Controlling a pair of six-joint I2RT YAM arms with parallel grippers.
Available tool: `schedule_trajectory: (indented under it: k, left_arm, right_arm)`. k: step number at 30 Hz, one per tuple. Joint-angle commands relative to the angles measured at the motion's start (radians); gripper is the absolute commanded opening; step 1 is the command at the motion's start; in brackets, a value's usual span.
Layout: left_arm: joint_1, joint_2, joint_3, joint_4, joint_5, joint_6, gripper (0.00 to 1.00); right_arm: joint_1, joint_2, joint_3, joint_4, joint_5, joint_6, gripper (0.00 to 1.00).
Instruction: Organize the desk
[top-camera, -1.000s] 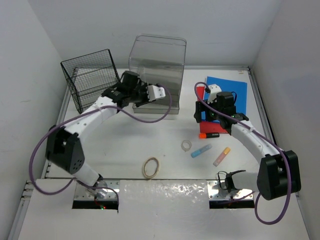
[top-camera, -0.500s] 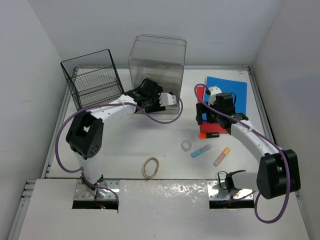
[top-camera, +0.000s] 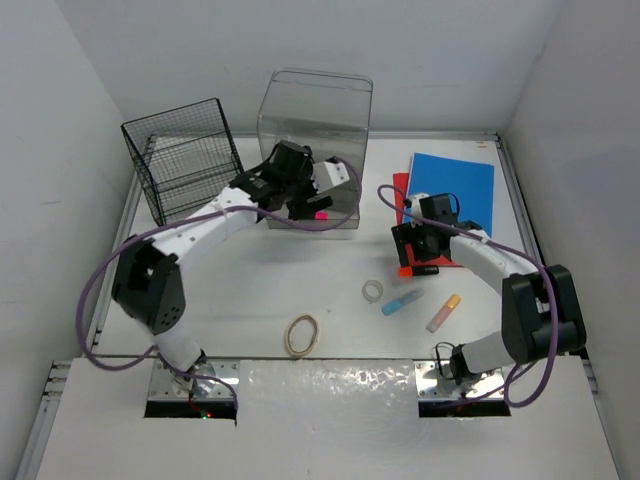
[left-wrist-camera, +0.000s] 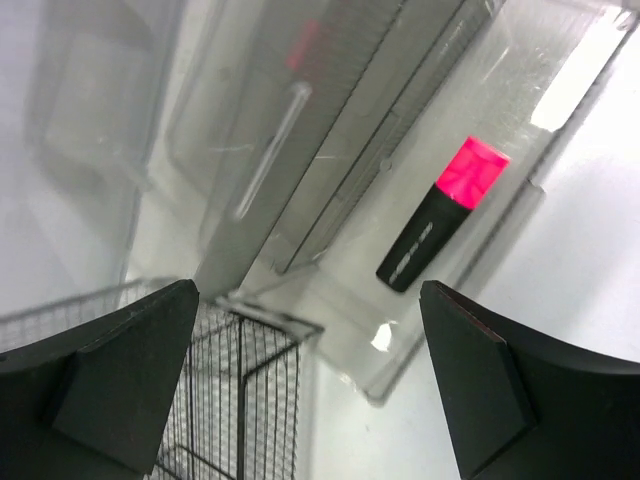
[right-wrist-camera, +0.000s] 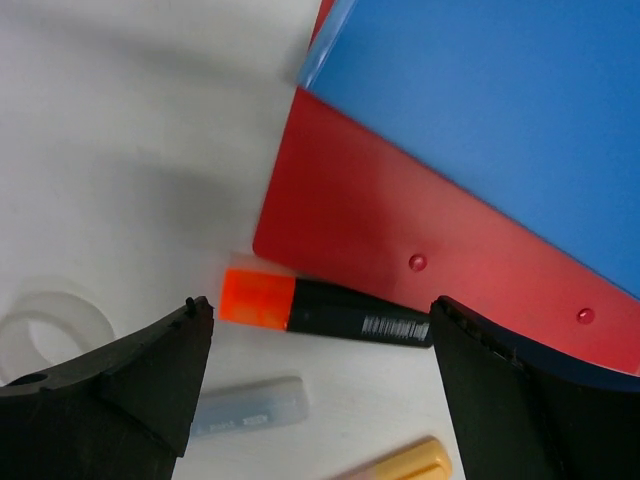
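On the white desk (top-camera: 250, 280), my left gripper (top-camera: 325, 192) hangs open over the pulled-out tray of the clear drawer box (top-camera: 315, 120). A pink-capped black highlighter (left-wrist-camera: 443, 212) lies loose in that tray, beyond the open left gripper (left-wrist-camera: 308, 330); it shows as a pink spot, the highlighter (top-camera: 322, 213), from above. My right gripper (top-camera: 418, 252) hovers open above an orange-capped black highlighter (right-wrist-camera: 262, 300) that lies against the edge of the red folder (right-wrist-camera: 400, 210). The right gripper (right-wrist-camera: 320, 345) straddles it without touching.
A black wire rack (top-camera: 182, 160) stands at the back left. A blue folder (top-camera: 455, 180) overlaps the red one. A clear tape ring (top-camera: 373, 291), a pale blue stick (top-camera: 402, 302), a yellow stick (top-camera: 443, 313) and a tan ring (top-camera: 302, 334) lie nearer the front.
My left gripper stayed over the drawer tray and opened, and the pink highlighter now lies in the tray. My right gripper shifted from above the red folder down over the orange highlighter.
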Motion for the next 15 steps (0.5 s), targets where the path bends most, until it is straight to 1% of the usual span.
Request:
schedule_trajectory:
  k: [1, 3, 5, 7, 8, 9, 10, 11, 13, 15]
  left_arm:
    - [0.004, -0.153, -0.033, -0.024, 0.012, -0.097, 0.92]
    - [0.007, -0.217, -0.096, -0.024, 0.026, -0.102, 0.92]
    - [0.018, -0.256, -0.152, -0.015, 0.043, -0.105, 0.92]
    - [0.033, -0.307, -0.188, 0.007, 0.063, -0.107, 0.92]
    - [0.055, -0.32, -0.221, 0.022, 0.063, -0.107, 0.92]
    - [0.063, -0.339, -0.238, 0.046, 0.09, -0.107, 0.92]
    - [0.073, -0.344, -0.251, 0.056, 0.092, -0.104, 0.92]
    - [0.08, -0.345, -0.266, 0.06, 0.092, -0.102, 0.92]
    - [0.087, -0.339, -0.272, 0.063, 0.089, -0.102, 0.92]
    - [0.095, -0.34, -0.275, 0.06, 0.092, -0.102, 0.92]
  right_arm:
    - [0.007, 0.063, 0.06, -0.131, -0.034, -0.191, 0.86]
    - [0.005, 0.08, 0.119, -0.165, 0.012, -0.24, 0.84]
    - [0.007, 0.069, 0.126, -0.156, -0.046, -0.35, 0.85]
    - [0.007, 0.052, 0.114, -0.153, -0.15, -0.455, 0.86]
    - [0.008, 0.037, 0.094, -0.151, -0.195, -0.576, 0.86]
    - [0.007, 0.031, 0.08, -0.127, -0.191, -0.618, 0.86]
    - [0.007, 0.025, 0.059, -0.116, -0.171, -0.69, 0.86]
    - [0.008, 0.026, 0.052, -0.115, -0.174, -0.727, 0.86]
    - [0.008, 0.04, 0.041, -0.148, -0.203, -0.814, 0.86]
    - [0.008, 0.081, 0.04, -0.19, -0.261, -0.859, 0.86]
